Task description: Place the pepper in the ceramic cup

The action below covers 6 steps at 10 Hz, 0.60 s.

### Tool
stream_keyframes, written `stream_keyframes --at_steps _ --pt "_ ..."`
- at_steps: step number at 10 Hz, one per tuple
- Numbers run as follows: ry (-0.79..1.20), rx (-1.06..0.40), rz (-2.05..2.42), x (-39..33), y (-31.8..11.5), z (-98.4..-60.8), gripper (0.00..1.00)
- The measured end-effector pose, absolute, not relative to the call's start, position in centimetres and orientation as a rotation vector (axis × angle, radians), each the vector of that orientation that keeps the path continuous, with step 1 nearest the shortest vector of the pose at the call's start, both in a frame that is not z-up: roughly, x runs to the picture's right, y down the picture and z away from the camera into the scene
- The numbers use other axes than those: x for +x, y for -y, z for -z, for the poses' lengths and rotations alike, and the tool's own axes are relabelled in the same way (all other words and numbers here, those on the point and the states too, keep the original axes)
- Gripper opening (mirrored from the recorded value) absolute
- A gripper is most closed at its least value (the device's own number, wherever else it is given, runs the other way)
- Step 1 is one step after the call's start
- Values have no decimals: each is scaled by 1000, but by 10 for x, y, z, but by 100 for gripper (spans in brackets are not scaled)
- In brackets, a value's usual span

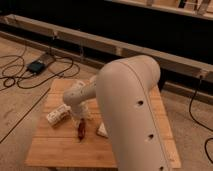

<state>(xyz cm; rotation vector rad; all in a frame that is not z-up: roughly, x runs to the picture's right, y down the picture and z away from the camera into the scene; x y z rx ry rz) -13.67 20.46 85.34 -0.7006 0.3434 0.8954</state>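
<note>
1. Wooden table (55,147), pale plank top, set on a beige floor (15,115).
2. White bottle (57,115) lying on its side near the table's left edge.
3. Pale block (102,131) flat on the table, well right of the bottle, partly hidden.
4. Small dark box (36,66) on the floor beyond the table, black cables (12,80) looping beside it.
5. Long grey rail (90,40) running across the background, darkness behind.
6. Another black cable (192,107) trailing down at far right.

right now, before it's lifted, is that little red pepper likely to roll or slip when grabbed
The pepper looks slender and tapered, so a push would probably swing it round rather than roll it straight. Being small, it is likely light and easily knocked along the wooden table. The gripper hangs over it; a narrow target like this might slip sideways.
</note>
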Motion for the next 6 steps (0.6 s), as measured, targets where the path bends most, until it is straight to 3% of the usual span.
stream_keyframes --at_steps 4,6 --pt "-350 -718 -904 -129 -198 -841 2" --pt "-351 -720 -908 -124 -191 -831 0"
